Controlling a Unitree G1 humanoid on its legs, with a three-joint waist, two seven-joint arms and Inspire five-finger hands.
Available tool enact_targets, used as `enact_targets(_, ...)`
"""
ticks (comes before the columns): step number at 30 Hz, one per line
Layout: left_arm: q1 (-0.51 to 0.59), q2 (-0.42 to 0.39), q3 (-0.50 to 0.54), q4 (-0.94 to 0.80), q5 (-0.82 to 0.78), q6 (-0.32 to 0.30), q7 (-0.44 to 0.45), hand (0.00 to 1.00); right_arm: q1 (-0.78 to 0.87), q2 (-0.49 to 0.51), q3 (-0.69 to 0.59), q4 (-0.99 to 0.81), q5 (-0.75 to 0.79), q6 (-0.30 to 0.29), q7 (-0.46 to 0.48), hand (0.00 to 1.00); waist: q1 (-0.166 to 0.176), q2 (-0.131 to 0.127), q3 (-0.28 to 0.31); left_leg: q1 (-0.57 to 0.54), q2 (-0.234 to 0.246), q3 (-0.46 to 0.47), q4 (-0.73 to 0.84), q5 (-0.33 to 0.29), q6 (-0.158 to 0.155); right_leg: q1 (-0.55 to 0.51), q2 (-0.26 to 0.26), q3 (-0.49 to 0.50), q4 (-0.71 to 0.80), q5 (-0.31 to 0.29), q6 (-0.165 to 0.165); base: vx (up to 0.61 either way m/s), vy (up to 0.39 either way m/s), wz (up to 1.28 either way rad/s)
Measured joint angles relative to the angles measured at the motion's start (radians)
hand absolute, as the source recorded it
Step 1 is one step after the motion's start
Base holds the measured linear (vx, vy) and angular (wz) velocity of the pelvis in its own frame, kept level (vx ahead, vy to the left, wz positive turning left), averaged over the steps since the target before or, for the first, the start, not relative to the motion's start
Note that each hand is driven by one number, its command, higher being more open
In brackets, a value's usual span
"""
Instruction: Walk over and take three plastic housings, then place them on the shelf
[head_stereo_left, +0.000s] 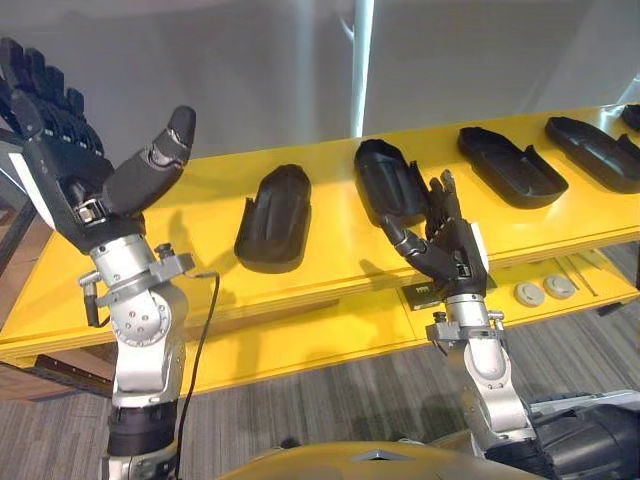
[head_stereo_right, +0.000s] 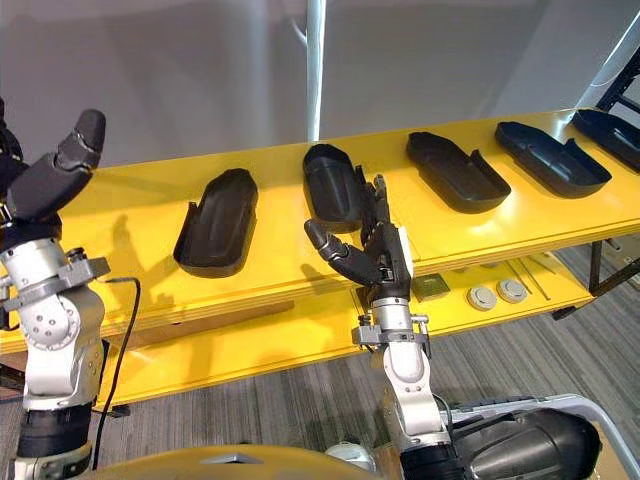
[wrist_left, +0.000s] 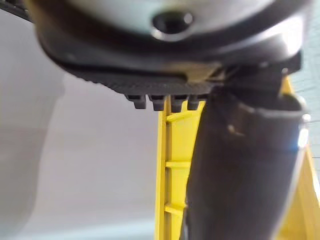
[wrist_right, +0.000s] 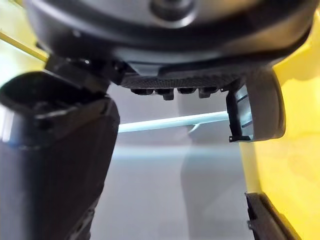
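Several black plastic housings lie in a row on the yellow shelf (head_stereo_left: 330, 260): one (head_stereo_left: 275, 217) left of centre, one (head_stereo_left: 387, 180) in the middle, more (head_stereo_left: 510, 165) (head_stereo_left: 596, 152) toward the right. My right hand (head_stereo_left: 447, 245) stands open, fingers straight up, just in front of the middle housing (head_stereo_right: 333, 186) and holds nothing. My left hand (head_stereo_left: 75, 150) is raised open at the far left, above the shelf's left end, empty. In the right wrist view a housing's edge (wrist_right: 257, 115) shows past the fingers.
A lower yellow shelf board (head_stereo_left: 560, 300) carries two round grey discs (head_stereo_left: 545, 290) and a small dark block (head_stereo_left: 421, 294). A grey wall (head_stereo_left: 300, 70) with a pale vertical post (head_stereo_left: 362, 60) stands behind the shelf. Grey carpet (head_stereo_left: 380, 400) lies below.
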Motion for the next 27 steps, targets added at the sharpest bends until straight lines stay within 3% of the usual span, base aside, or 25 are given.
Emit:
enact_targets(4, 0.131, -0.076, 0.025, -0.055, -0.033, -0.061, -0.047, 1.0, 0.024, 0.008, -0.009, -0.009, -0.018, 0.0, 0.002, 1.0, 0.002, 0.0, 0.0, -0.002, 0.0, -0.004, 0.0, 0.0, 0.0, 0.003, 0.001, -0.007, -0.005, 0.001, 0.001, 0.03, 0.021, 0.03)
enact_targets(8, 0.264, -0.158, 0.067, -0.063, -0.121, -0.072, -0.098, 1.0, 0.052, 0.035, -0.076, -0.028, -0.015, -0.002, 0.011, 1.0, 0.024, -0.004, 0.003, -0.004, 0.0, -0.012, 0.0, 0.002, 0.003, 0.008, 0.002, -0.016, -0.01, 0.001, 0.002, 0.04, 0.02, 0.04)
enact_targets(9, 0.352, -0.189, 0.141, -0.061, -0.191, -0.112, -0.18, 1.0, 0.052, 0.037, -0.177, -0.03, -0.012, -0.006, 0.003, 1.0, 0.049, -0.029, 0.049, 0.016, -0.001, -0.031, 0.001, -0.02, -0.005, 0.038, -0.004, -0.044, 0.007, -0.025, 0.013, 0.02, 0.011, 0.04)
enact_targets(15, 0.352, -0.189, 0.139, -0.061, -0.191, -0.112, -0.182, 1.0, 0.052, 0.036, -0.177, -0.03, -0.013, -0.006, 0.003, 1.0, 0.048, -0.027, 0.048, 0.016, -0.001, -0.03, 0.0, -0.021, -0.007, 0.038, -0.004, -0.043, 0.007, -0.026, 0.013, 0.0, 0.0, 0.0)
enact_targets(19, 0.349, -0.188, 0.116, -0.061, -0.216, -0.103, -0.233, 1.0, 0.043, 0.033, -0.176, -0.031, 0.026, -0.006, 0.033, 1.0, 0.046, -0.023, 0.05, 0.016, -0.001, -0.029, 0.0, -0.023, -0.009, 0.036, -0.006, -0.041, 0.012, -0.026, 0.013, 0.0, 0.0, 0.0)
enact_targets(23, 0.331, -0.178, 0.043, -0.061, -0.231, -0.058, -0.286, 1.0, -0.002, 0.031, -0.167, -0.039, 0.046, -0.006, 0.079, 1.0, 0.046, -0.002, 0.061, 0.013, -0.002, -0.03, 0.0, -0.029, 0.002, 0.02, -0.017, -0.037, 0.047, -0.029, 0.012, 0.0, 0.021, 0.0)
enact_targets(27, 0.302, -0.136, -0.026, -0.061, -0.259, 0.009, -0.364, 1.0, -0.081, 0.012, -0.105, -0.053, 0.042, -0.006, 0.124, 1.0, 0.048, 0.001, 0.063, 0.013, 0.0, -0.033, 0.0, -0.03, 0.004, 0.018, -0.02, -0.037, 0.061, -0.029, 0.012, 0.01, 0.029, 0.05)
